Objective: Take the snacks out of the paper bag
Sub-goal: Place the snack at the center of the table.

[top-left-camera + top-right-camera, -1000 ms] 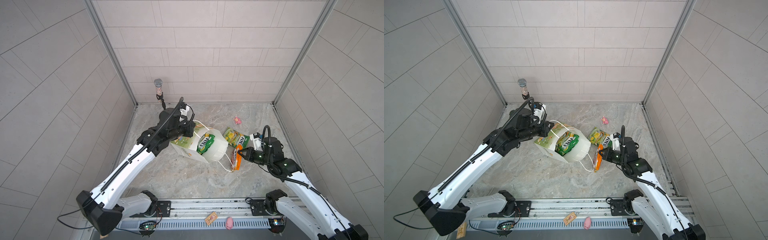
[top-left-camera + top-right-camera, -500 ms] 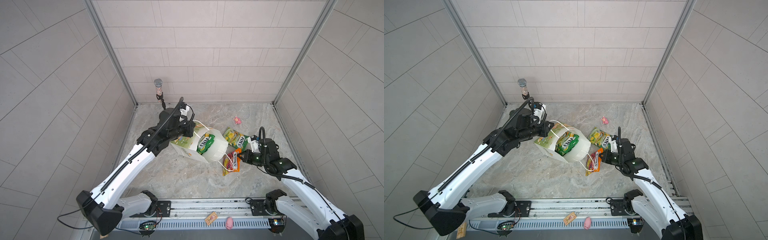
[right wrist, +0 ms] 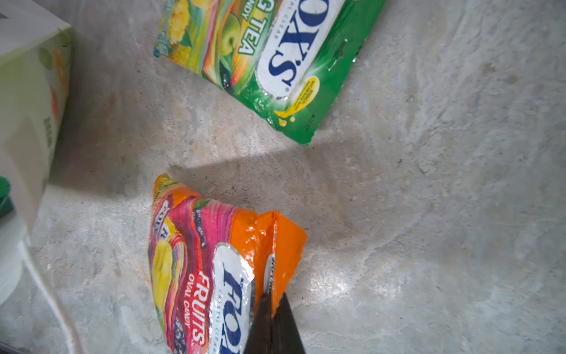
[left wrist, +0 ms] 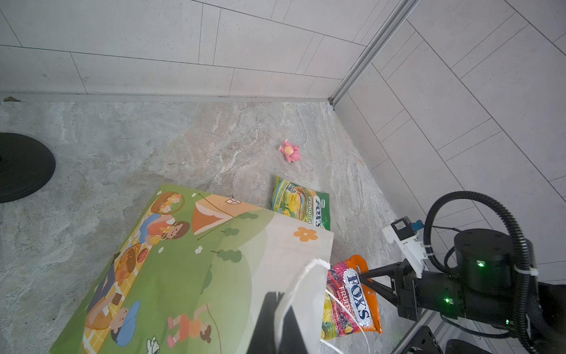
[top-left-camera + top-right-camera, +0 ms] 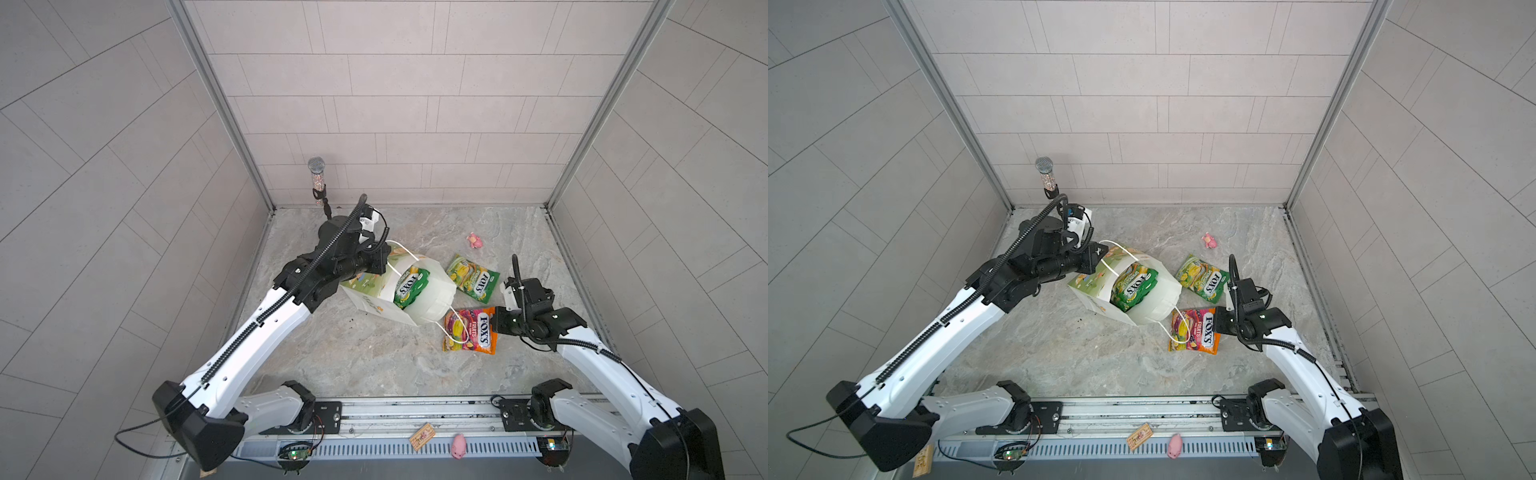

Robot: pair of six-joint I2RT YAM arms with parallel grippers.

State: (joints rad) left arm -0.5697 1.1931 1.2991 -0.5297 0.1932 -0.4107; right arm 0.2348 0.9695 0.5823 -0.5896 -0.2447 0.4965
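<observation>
In both top views the paper bag [image 5: 432,301] lies tipped over near the middle of the marbled tabletop [image 5: 365,357], mouth facing 4 o'clock, with a green FOX'S packet [image 5: 409,286] showing in the opening. The left gripper [image 5: 384,264] is clamped on the bag's rim at the bag's 10 o'clock, propping it. A FOX'S Spring Tea packet [image 5: 473,277] lies clear at the bag's 3 o'clock. The FOX'S FRUITS packet [image 5: 469,330] rests at 4 o'clock, just beside the mouth, its edge pinched by the right gripper [image 5: 494,324], and a white cord handle [image 5: 453,332] loops across it. A pink pig toy [image 5: 473,240] sits at 2 o'clock, well apart. The left wrist view shows the bag's picnic-printed side [image 4: 183,260], the left fingers closed on paper with the cord beside them, and the right gripper's tips [image 4: 366,275] meeting on the orange packet's seam. The right wrist view confirms it: jaws together on the orange edge [image 3: 281,245], that corner raised in a fold while the rest touches the surface. The step in hand looks like setting this packet down. To do it well, lower the pinched corner flat, part the jaws fully, then back away toward 4 o'clock, low and straight, so the tips do not hook the cord and drag the bag. The left grip should hold the mouth steady for the next reach.
</observation>
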